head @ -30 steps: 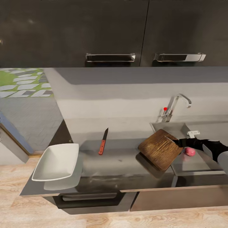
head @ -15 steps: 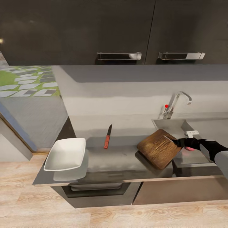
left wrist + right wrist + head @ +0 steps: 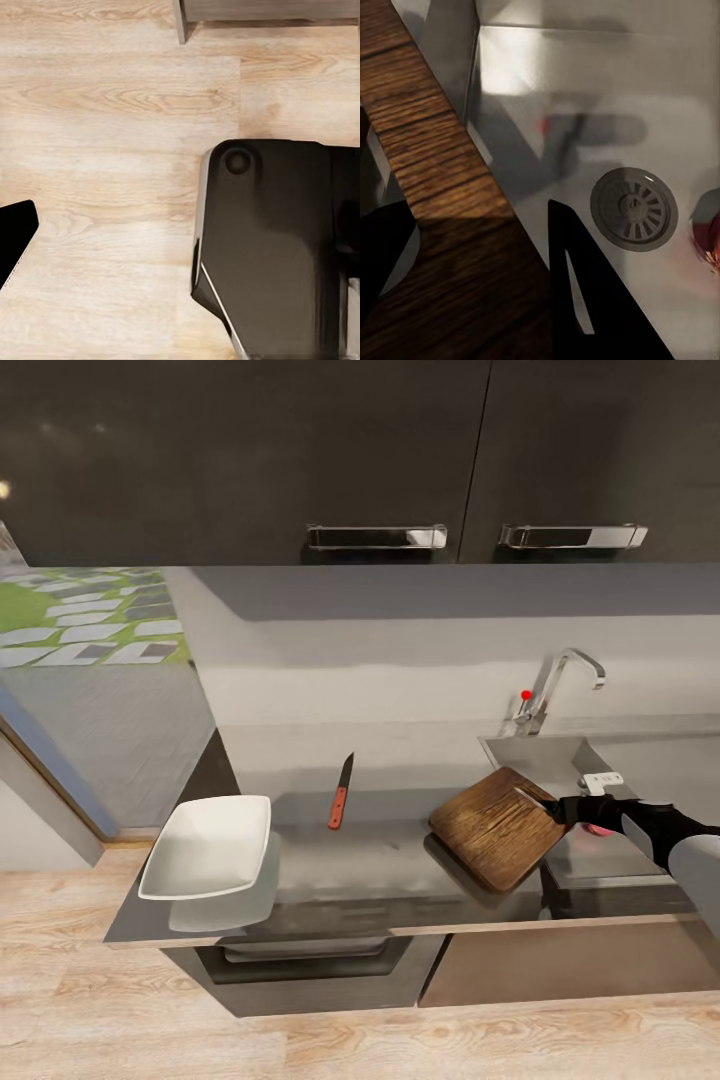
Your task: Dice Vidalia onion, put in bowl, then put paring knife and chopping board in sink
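The right gripper [image 3: 556,807] clamps the chopping board's [image 3: 495,827] edge at the sink's [image 3: 545,755] nine-o'clock rim. The Vidalia onion [image 3: 599,827], apparently uncut, lies in the basin; the paring knife [image 3: 340,794] and bowl [image 3: 208,848] wait on the countertop [image 3: 390,860], so nearly everything remains

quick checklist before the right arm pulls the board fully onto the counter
1. Right tool closed on chopping board edge: ok, fingers straddle it in the wrist view.
2. Board flat on countertop: not ok, tilted, overhanging the sink.
3. Vidalia onion reachable: cannot tell, mostly hidden behind the arm.
4. Paring knife clear of the board's path: ok.
5. Bowl clear: ok, far end.
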